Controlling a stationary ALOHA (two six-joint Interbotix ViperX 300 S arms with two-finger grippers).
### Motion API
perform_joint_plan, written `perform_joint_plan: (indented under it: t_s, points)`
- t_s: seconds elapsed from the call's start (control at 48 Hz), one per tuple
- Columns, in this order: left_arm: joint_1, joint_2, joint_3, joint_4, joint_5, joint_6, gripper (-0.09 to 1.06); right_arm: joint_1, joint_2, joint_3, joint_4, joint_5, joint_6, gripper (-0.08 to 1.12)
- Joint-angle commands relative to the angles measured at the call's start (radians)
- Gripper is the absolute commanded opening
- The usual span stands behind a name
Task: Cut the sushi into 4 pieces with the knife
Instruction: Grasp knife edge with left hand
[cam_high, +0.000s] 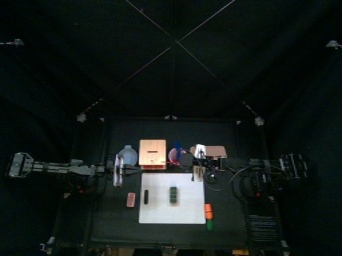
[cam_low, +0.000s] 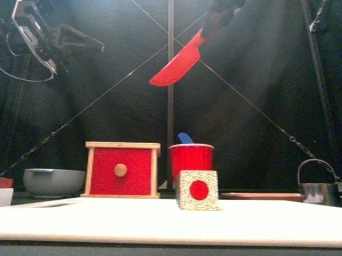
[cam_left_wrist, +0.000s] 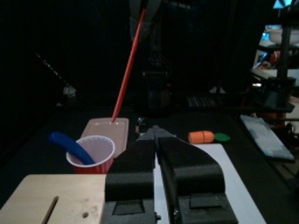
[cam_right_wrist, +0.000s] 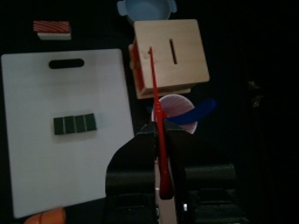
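Observation:
The dark green sushi roll (cam_high: 175, 193) lies whole on the white cutting board (cam_high: 158, 212); the right wrist view shows the sushi roll (cam_right_wrist: 79, 124) as four joined blocks. My right gripper (cam_right_wrist: 159, 131) is shut on the red knife (cam_right_wrist: 156, 101), and the front view shows that red knife (cam_low: 178, 65) held high above the table, blade slanting down. The right gripper (cam_high: 199, 172) hovers at the board's back right corner. My left gripper (cam_left_wrist: 156, 133) is shut on nothing, raised beside the board's back left edge.
Behind the board stand the wooden box (cam_high: 152, 153), the red cup (cam_low: 191, 160) holding a blue knife (cam_low: 185, 139), and the blue-grey bowl (cam_low: 54, 181). A metal pot (cam_low: 317, 190) is at the right. A red toy (cam_high: 131, 199) and an orange toy (cam_high: 209, 211) flank the board.

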Motion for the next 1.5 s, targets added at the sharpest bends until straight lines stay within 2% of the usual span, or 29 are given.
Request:
perform_joint_plan:
  t_s: [0.021,0.125,0.292,0.479,0.75,0.833,0.979,1.062,1.208,1.312,1.375,1.5]
  points:
    - [0.000,0.017,-0.020,-0.002,-0.014,0.002,0.89,-0.002,-0.098,0.160,-0.061,-0.221,0.106,0.02]
    - [-0.002,0.060,-0.038,0.000,-0.017,0.006,1.01,-0.005,-0.147,0.330,-0.115,-0.511,0.213,0.02]
    - [-0.002,0.167,-0.092,0.000,-0.020,0.006,1.01,-0.058,-0.140,0.459,-0.124,-0.821,0.282,0.02]
    - [-0.005,0.273,-0.149,0.008,-0.037,0.009,1.01,-0.091,-0.118,0.460,-0.127,-0.871,0.273,0.02]
    - [-0.005,0.348,-0.176,0.006,-0.132,0.002,1.01,-0.095,-0.117,0.460,-0.129,-0.876,0.273,0.02]
    - [-0.005,0.370,-0.187,-0.017,-0.146,-0.003,1.00,-0.101,-0.115,0.457,-0.130,-0.877,0.272,0.02]
    - [-0.005,0.407,-0.210,-0.075,-0.147,-0.002,0.96,-0.110,-0.115,0.456,-0.130,-0.881,0.272,0.02]
    - [-0.005,0.420,-0.215,-0.101,-0.153,0.002,0.90,-0.112,-0.117,0.457,-0.130,-0.884,0.272,0.02]
    - [-0.005,0.422,-0.215,-0.104,-0.153,0.002,0.70,-0.114,-0.115,0.456,-0.132,-0.884,0.272,0.02]
    - [-0.003,0.422,-0.212,-0.103,-0.156,0.006,0.49,-0.117,-0.115,0.462,-0.132,-0.885,0.272,0.02]
    - [-0.003,0.422,-0.212,-0.094,-0.169,0.012,0.35,-0.117,-0.107,0.465,-0.130,-0.885,0.272,0.02]
    - [0.000,0.433,-0.198,-0.041,-0.232,0.018,0.10,-0.117,-0.060,0.472,-0.123,-0.894,0.273,0.02]
